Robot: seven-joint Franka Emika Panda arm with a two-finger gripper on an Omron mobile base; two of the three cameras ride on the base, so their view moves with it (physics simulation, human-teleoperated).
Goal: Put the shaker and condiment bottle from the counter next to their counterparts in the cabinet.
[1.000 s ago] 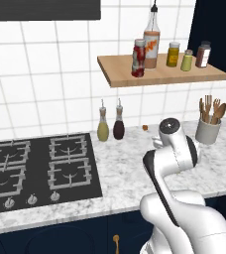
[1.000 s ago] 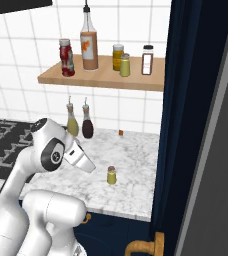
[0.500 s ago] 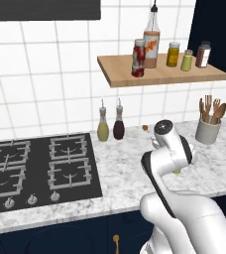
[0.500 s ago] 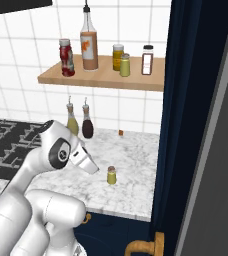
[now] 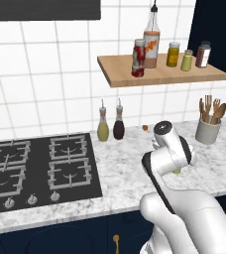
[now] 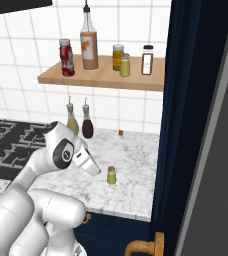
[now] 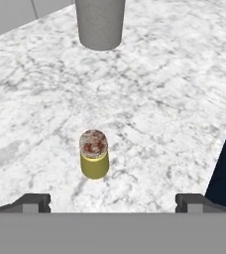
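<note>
The tiny yellow-green shaker [image 7: 94, 155] with its grey-brown cap stands upright on the marble counter [image 7: 159, 99], seen also in the right base view [image 6: 111, 175]. My gripper [image 7: 112, 203] is open, its fingertips [image 7: 33, 201] set wide on either side, a little short of the shaker and above it. The red condiment bottle [image 5: 138, 58] stands on the wooden shelf board [image 5: 159, 77] beside the tall clear orange-labelled bottle [image 5: 151, 42]. A second yellow-green shaker [image 5: 187, 60] stands further right on that board.
A grey utensil holder [image 5: 207, 131] stands beyond the shaker. On the shelf are an amber jar [image 5: 173, 53] and a dark red-brown jar [image 5: 202, 54]. Olive [image 5: 103, 130] and dark-brown [image 5: 119, 127] bottles stand by the wall. The stove [image 5: 35, 163] lies left; a dark panel [image 6: 186, 100] rises right.
My arm has eased a little toward the counter shaker, with the hand slightly lower. Nothing else has moved.
</note>
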